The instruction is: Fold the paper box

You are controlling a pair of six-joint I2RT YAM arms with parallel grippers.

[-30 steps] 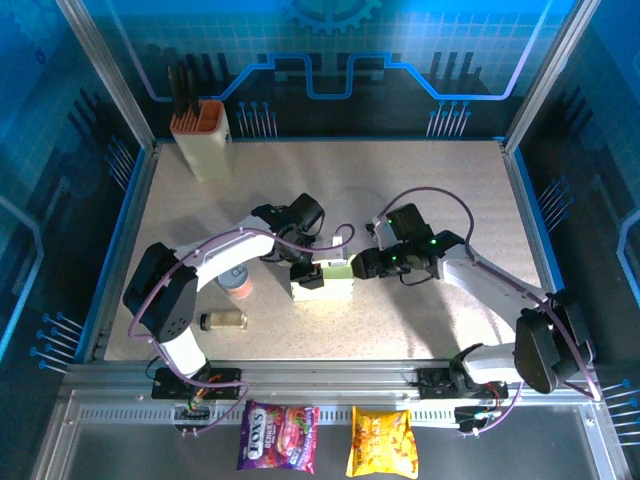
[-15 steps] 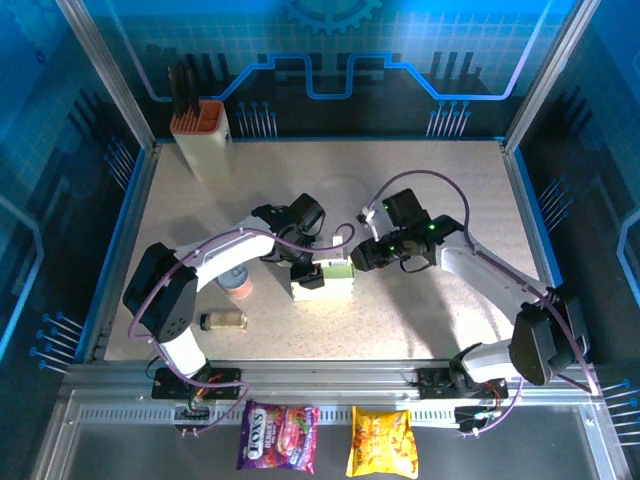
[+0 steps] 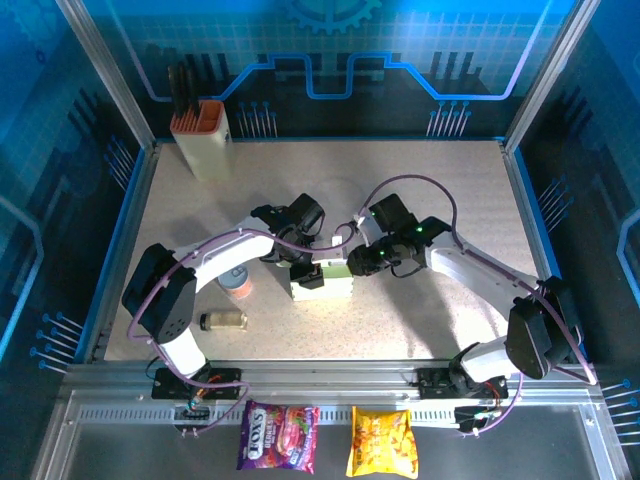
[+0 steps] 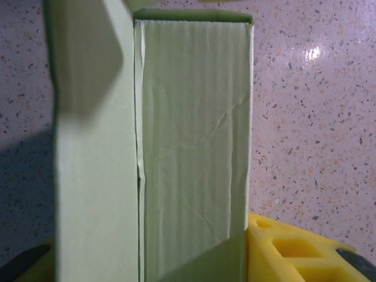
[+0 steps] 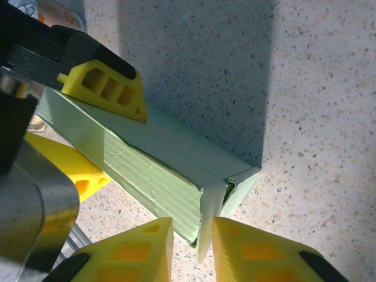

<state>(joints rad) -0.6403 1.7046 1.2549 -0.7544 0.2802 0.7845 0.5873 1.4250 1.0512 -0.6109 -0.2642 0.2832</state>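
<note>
change: right gripper (image 5: 192,249) has swung in toward the box's right end and narrowed. Left gripper (image 3: 311,277) and the box haven't shifted.
right gripper: jaws narrow, straddling the loose end flap (image 5: 205,226). The flap sits against 1 yellow pad (image 5: 258,249), with a sliver of gap on the other side. I read it as not clamped yet.
left gripper: clamped across the box's left end, 1 finger (image 5: 106,88) on each of 2 opposite side walls. It's holding the body steady.
paper box (image 3: 335,283): mid-table between the 2 grippers, lying long side down. The body is already formed into a rectangular tube. In the left wrist view a side panel (image 4: 94,164) stands off the main face (image 4: 194,147). The right end isn't closed.
handling: judging by looks, very light, thin, ribbed card. It's stiff along the creases and corners and soft mid-panel, so it will dent or buckle under a hard squeeze. The flap is floppy. The empty box would skate on the smooth speckled table (image 3: 450,180) without the left hold.
where to grip: body across 2 opposite walls close to a corner edge, as the left gripper does. Take the flap near its free edge, pinch lightly, and bend it about the crease, don't pull.
risk: tearing at the flap's crease, crushing the open end, or the box twisting out of the left grip.
surroundings: small jar (image 3: 238,285) and a bottle on its side (image 3: 224,320) left of the box, clear of the work. Cream holder with orange rim (image 3: 203,140) is well away at the back left.
</note>
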